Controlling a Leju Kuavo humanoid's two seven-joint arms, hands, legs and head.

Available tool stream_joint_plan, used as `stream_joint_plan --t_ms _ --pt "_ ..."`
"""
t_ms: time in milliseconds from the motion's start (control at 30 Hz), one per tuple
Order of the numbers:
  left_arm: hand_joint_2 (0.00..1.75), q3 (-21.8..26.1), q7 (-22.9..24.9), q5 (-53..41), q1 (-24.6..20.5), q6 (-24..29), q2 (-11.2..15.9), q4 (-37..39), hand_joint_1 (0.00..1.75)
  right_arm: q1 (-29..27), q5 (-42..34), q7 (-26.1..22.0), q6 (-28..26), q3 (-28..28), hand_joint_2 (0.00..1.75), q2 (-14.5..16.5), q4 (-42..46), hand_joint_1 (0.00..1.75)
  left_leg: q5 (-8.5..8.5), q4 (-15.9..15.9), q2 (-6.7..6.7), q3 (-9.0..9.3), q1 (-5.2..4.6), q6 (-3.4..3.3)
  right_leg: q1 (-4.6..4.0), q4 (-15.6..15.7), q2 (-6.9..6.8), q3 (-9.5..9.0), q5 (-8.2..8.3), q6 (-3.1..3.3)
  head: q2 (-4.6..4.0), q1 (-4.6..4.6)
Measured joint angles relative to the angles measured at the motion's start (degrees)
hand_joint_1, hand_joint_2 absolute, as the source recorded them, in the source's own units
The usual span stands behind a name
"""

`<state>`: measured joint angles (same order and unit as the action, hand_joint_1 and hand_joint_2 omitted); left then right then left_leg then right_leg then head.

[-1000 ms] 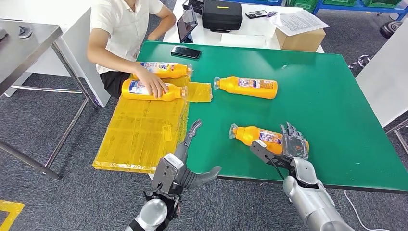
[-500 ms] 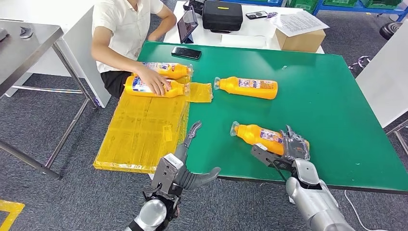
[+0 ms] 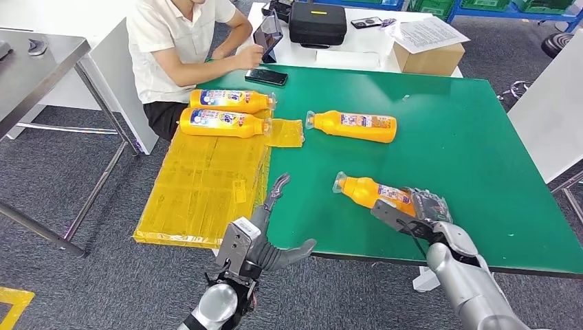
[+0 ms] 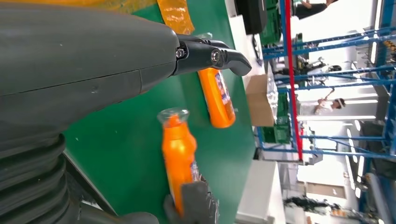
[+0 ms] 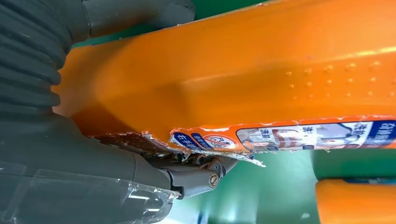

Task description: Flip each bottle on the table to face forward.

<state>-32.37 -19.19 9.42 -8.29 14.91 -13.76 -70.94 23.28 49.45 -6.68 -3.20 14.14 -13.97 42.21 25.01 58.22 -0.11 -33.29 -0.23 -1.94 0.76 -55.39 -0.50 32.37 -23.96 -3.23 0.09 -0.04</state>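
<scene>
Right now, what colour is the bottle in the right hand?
Orange, with a blue-and-white label; the bottle in the right hand shows best in the head view.

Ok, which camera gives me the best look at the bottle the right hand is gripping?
The head view: the near bottle lies whole on the green table, the right hand closed around its base end. The left wrist view shows it lengthwise, cap end up. The right wrist view shows its orange side and torn label.
</scene>
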Motion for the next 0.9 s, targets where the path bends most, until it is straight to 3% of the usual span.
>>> stream_joint_plan --t_ms 133,267,400,533,733,900 --pt "1.75 0.0 -1.1 2.5 -0.4 0.1 0.1 0.3 0.0 -0.2 -11.4 -5.4 6.8 -1.9 1.75 -1.2 0.7 1.75 0.45 0.0 0.44 0.77 0.23 0.08 -0.21 0.3 0.35 -0.76 -0.1 0.02 0.0 0.04" --pt "1.75 0.5 -2.4 6.8 -0.7 2.9 -0.2 0.4 0.0 -2.4 -19.2 -9.0 10.1 -2.7 1.75 -1.6 3.6 1.75 0.93 0.0 0.94 1.42 0.32 0.13 -0.33 0.3 0.83 -1.38 -0.22 0.14 0.0 0.01" --pt "1.75 3.1 -0.8 19.9 -0.9 3.6 -1.3 0.8 0.0 -5.3 -25.8 -12.4 12.5 -2.3 1.75 -0.9 9.3 1.75 0.8 0.0 0.98 1.23 0.32 0.11 -0.34 0.3 0.89 -1.65 -0.06 0.08 0.0 -0.02" --pt "1.75 4.7 -0.4 25.7 -1.0 1.9 -1.4 2.2 0.0 -6.9 -28.6 -12.4 12.8 -0.5 1.75 0.3 13.3 1.75 0.53 0.0 0.94 0.73 0.37 0.16 -0.37 0.2 0.88 -1.26 0.07 0.05 0.0 -0.03" --pt "1.75 6.1 0.1 31.5 -0.3 -1.1 -1.3 3.4 0.0 -9.2 -34.2 -17.0 13.4 2.7 1.75 2.8 18.8 1.75 0.5 0.0 0.82 0.05 0.38 0.17 -0.36 0.2 0.81 -0.73 0.05 0.04 0.0 -0.02" --pt "1.75 6.6 1.6 36.7 0.5 -3.9 -0.9 3.3 0.0 -10.4 -33.1 -17.5 7.7 6.8 1.75 5.2 24.9 1.75 0.34 0.0 0.6 -0.48 0.36 0.14 -0.35 0.1 0.53 -0.28 0.06 0.03 0.0 -0.05"
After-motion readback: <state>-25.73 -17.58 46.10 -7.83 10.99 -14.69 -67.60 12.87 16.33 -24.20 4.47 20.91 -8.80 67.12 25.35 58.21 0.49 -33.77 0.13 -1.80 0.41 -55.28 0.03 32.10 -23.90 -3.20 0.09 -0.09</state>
